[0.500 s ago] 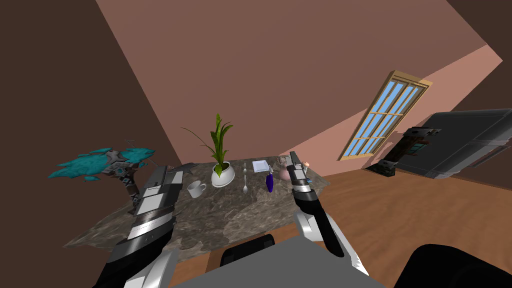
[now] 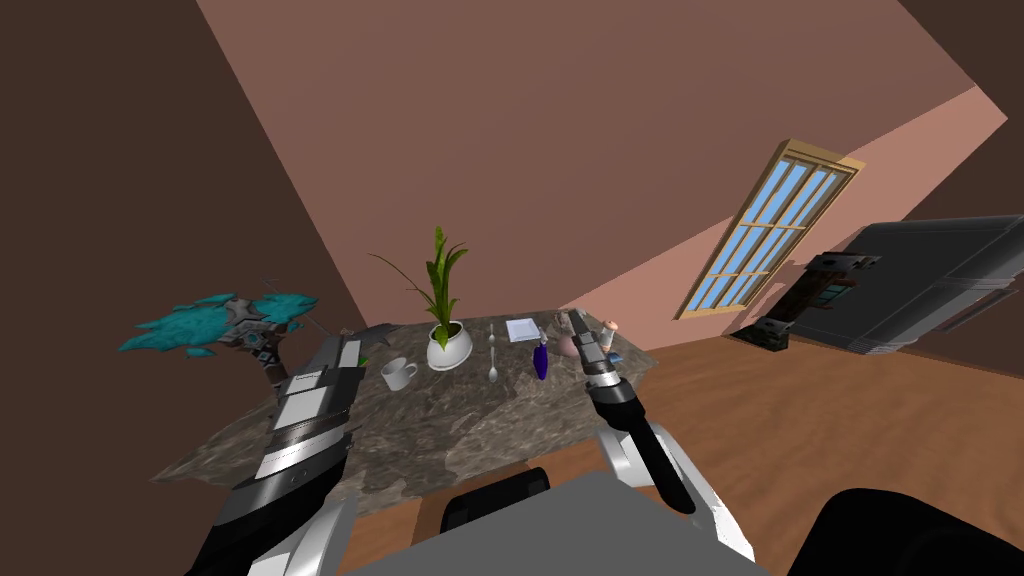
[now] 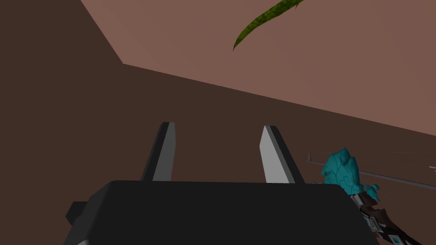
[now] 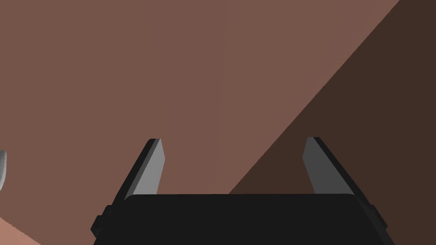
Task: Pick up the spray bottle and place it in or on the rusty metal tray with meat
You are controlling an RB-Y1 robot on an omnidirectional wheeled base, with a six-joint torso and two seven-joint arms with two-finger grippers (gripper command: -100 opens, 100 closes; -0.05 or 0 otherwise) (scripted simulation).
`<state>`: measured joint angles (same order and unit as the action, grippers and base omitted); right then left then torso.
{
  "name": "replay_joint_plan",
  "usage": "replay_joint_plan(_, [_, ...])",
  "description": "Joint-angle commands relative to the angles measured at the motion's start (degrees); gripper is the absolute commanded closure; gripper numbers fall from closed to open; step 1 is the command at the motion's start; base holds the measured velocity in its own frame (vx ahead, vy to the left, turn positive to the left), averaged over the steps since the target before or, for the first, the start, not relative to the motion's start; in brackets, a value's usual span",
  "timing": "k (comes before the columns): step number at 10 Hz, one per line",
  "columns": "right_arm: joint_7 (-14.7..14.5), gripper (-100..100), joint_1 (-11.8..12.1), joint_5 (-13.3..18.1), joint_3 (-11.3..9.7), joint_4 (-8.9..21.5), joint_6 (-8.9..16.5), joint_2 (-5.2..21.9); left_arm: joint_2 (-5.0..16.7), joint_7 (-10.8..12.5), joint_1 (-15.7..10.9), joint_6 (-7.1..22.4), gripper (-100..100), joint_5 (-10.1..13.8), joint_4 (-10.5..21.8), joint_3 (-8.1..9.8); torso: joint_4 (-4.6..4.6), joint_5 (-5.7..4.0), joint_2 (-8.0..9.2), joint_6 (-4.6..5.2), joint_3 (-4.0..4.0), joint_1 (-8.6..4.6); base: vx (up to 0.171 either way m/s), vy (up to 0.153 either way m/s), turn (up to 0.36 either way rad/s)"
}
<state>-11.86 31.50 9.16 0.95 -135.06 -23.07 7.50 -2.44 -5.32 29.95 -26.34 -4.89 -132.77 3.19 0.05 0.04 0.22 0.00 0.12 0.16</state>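
Note:
The spray bottle (image 2: 541, 360), dark blue with a pale head, stands upright on the mottled stone table (image 2: 470, 430), toward its far right. Just right of it lies a pinkish object (image 2: 567, 347), partly hidden behind my right arm; I cannot tell if it is the tray. My right gripper (image 2: 577, 320) (image 4: 233, 140) hovers over that spot, a little right of the bottle, open and holding nothing. My left gripper (image 2: 365, 335) (image 3: 217, 125) is raised over the table's left end, open and holding nothing too.
On the table stand a potted plant (image 2: 447, 345), a white mug (image 2: 398, 375), a spoon (image 2: 492, 362), a white square plate (image 2: 522, 330) and a small bottle (image 2: 609, 332). A teal sculpture (image 2: 225, 318) stands on the left end. Dark grey furniture (image 2: 930, 280) is at the right.
The whole head picture has shifted slightly right and up, so I have moved a little relative to the table. My left arm keeps its pose, my right arm has moved a little, and the bottle stands as before.

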Motion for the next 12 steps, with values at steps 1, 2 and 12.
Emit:
replay_joint_plan(1, [-1.36,-100,0.34,1.79,0.3,0.29,1.06,1.25,0.0,0.0,0.0,0.0,0,0.0,0.0,0.0,0.0,0.0,0.0,0.0,0.0,0.0,-0.041,0.046,0.001])
replay_joint_plan(2, [-2.11,-100,0.57,2.84,0.56,0.63,1.56,1.92,0.0,0.0,0.0,0.0,0,0.0,0.0,0.0,0.0,0.0,-0.04,0.0,-0.02,0.01,-0.032,0.043,0.003])
replay_joint_plan(12, [-9.95,-100,3.0,13.97,3.08,5.59,7.51,10.37,0.0,0.0,0.0,0.0,0,0.0,0.0,0.0,-0.01,-0.02,-0.08,0.0,-0.04,-0.09,-0.037,0.03,0.003])
